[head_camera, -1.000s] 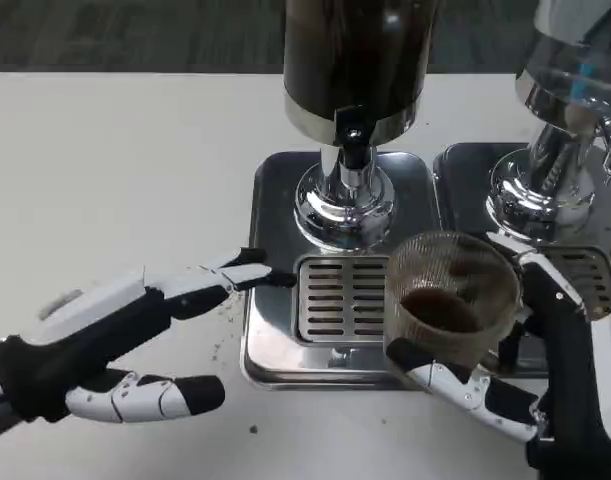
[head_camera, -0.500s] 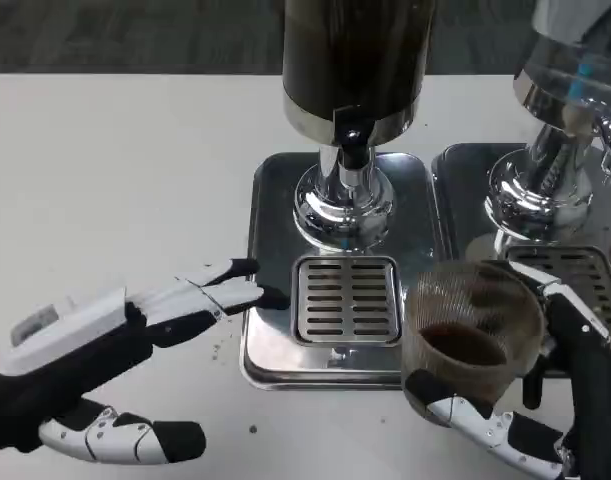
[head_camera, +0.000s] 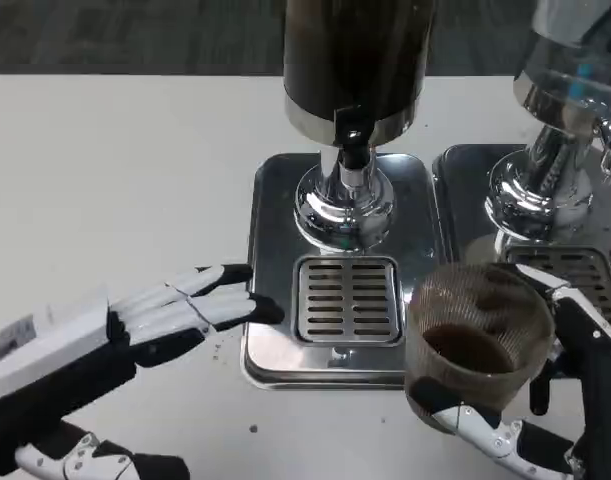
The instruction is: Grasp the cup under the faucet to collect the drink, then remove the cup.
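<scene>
Head view, drip tray (head_camera: 335,365) and dispenser (head_camera: 353,110) beside cup (head_camera: 475,345)

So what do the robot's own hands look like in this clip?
The left hand has a flat white back carrying a small grey label, white fingers ending in black tips, and a black underside. The right hand is mostly black, with white finger segments showing small screw holes.

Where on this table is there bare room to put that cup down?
Bare white table lies left of the dispenser tray, beyond the left hand. A narrower strip runs in front of the tray. Crowded: around the right hand holding the cup.
</scene>
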